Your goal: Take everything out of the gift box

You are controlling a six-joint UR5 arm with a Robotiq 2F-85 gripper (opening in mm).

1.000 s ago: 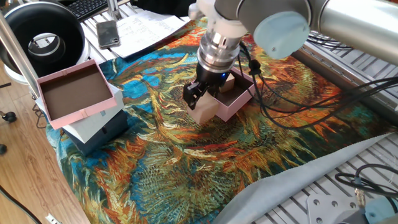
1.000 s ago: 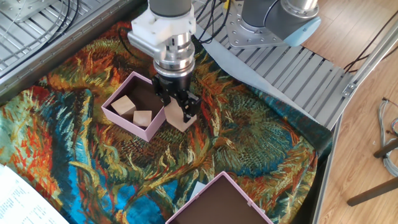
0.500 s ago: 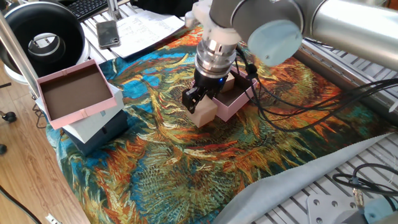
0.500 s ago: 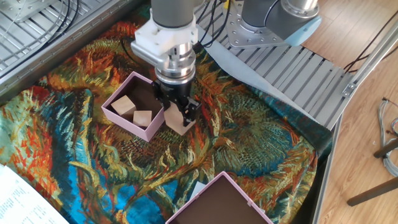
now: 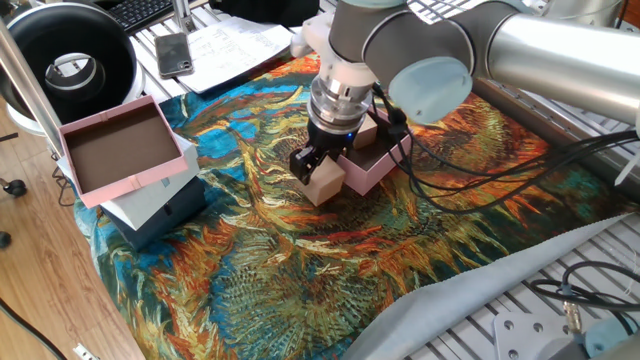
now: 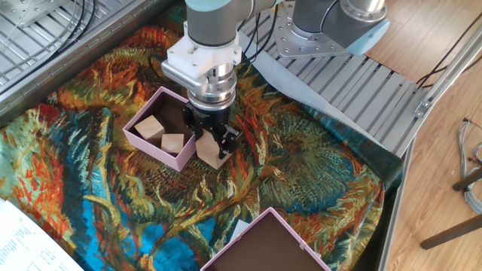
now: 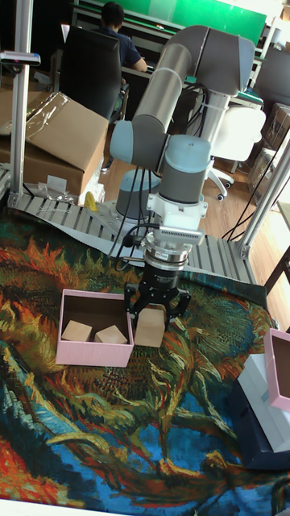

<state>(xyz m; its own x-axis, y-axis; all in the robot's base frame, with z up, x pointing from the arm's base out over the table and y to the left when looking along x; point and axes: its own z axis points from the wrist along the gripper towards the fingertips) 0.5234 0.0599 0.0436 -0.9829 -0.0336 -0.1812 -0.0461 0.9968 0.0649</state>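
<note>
**One block out, two left inside**

Three wooden blocks in all. One block (image 6: 212, 148) pinched between the fingers of the gripper (image 6: 213, 144), low over the painted cloth (image 6: 301, 181), just outside the gift box (image 6: 162, 128). Cannot tell whether the block's underside touches the cloth already. In the other fixed view, held block at about 4 o'clock from the box centre, just beside the near wall, perhaps touching it.

Two remaining blocks (image 6: 149, 126) (image 6: 172, 142) on the brown floor of the box, close together, at about 9 o'clock from the fingers. Probably next: release here, rise, then a short shift toward 9 o'clock over the wall. Nearer one likely the easier first pick.
</note>
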